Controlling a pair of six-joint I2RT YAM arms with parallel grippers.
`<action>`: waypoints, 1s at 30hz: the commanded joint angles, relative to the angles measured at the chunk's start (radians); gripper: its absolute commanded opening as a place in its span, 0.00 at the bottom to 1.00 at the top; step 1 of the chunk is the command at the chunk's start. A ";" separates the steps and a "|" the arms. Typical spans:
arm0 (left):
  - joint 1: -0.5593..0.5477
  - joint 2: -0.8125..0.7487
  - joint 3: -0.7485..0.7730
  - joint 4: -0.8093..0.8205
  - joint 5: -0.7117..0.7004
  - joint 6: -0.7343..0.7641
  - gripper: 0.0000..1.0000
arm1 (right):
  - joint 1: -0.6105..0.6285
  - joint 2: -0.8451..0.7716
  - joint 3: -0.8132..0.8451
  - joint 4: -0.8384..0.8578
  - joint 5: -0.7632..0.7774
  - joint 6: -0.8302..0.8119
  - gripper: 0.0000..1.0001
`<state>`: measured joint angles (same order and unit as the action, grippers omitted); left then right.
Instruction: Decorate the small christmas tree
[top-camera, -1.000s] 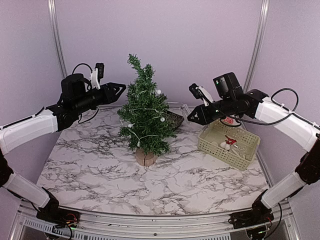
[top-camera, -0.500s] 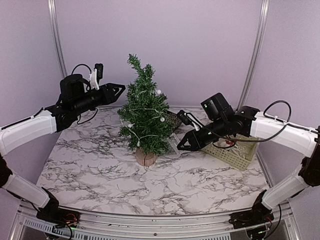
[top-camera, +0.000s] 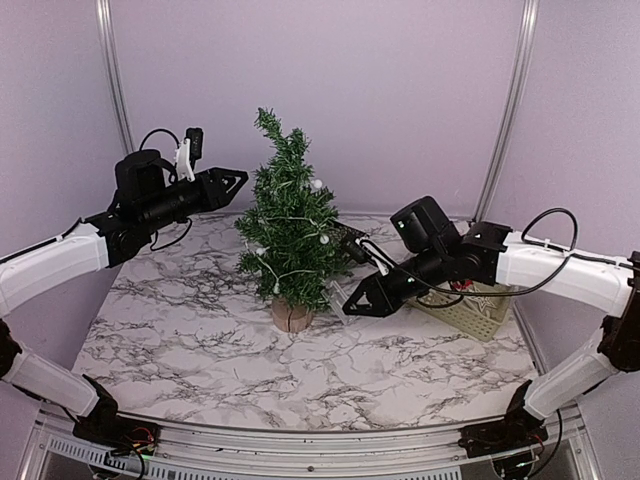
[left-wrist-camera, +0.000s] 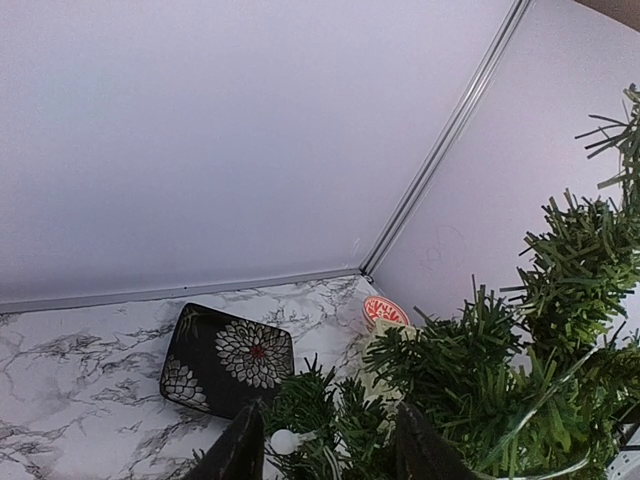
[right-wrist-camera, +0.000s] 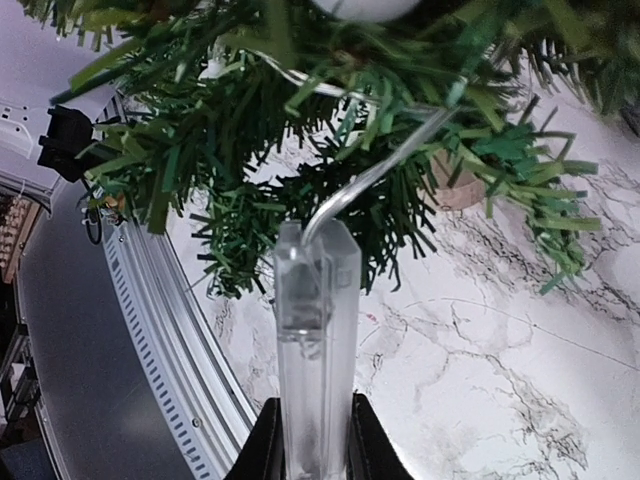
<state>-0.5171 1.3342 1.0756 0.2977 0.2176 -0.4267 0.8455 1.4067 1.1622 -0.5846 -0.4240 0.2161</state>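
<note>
The small christmas tree (top-camera: 290, 235) stands on its log-slice base (top-camera: 292, 316) mid-table, strung with a light string with white bulbs. My right gripper (top-camera: 352, 303) is low at the tree's right side, shut on a clear plastic light-string box (right-wrist-camera: 315, 340). Its clear wire (right-wrist-camera: 370, 175) runs up into the branches (right-wrist-camera: 300, 130). My left gripper (top-camera: 238, 180) hovers at the tree's upper left, open. Branch tips and a white bulb (left-wrist-camera: 285, 440) lie beyond its fingers (left-wrist-camera: 245, 445).
A pale green basket (top-camera: 478, 312) with ornaments sits at the right, partly behind my right arm. A black flowered plate (left-wrist-camera: 228, 358) lies behind the tree, with a red-and-white ornament (left-wrist-camera: 384, 310) near the back corner. Frame posts stand at the rear.
My right arm has swung from above the basket down and left to the tree's lower right, carrying the clear box. The left arm has hardly moved.
</note>
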 joint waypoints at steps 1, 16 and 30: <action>0.002 -0.031 -0.012 -0.014 0.000 0.008 0.45 | 0.004 0.030 0.033 0.000 0.081 -0.028 0.00; 0.002 -0.040 -0.014 -0.026 -0.015 0.027 0.45 | -0.012 0.057 0.023 0.076 0.208 -0.036 0.02; 0.002 -0.043 -0.025 -0.028 -0.036 0.032 0.46 | 0.032 0.112 0.016 0.121 0.220 -0.086 0.27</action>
<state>-0.5171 1.3182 1.0676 0.2783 0.2043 -0.4072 0.8688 1.5368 1.1625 -0.4850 -0.2241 0.1532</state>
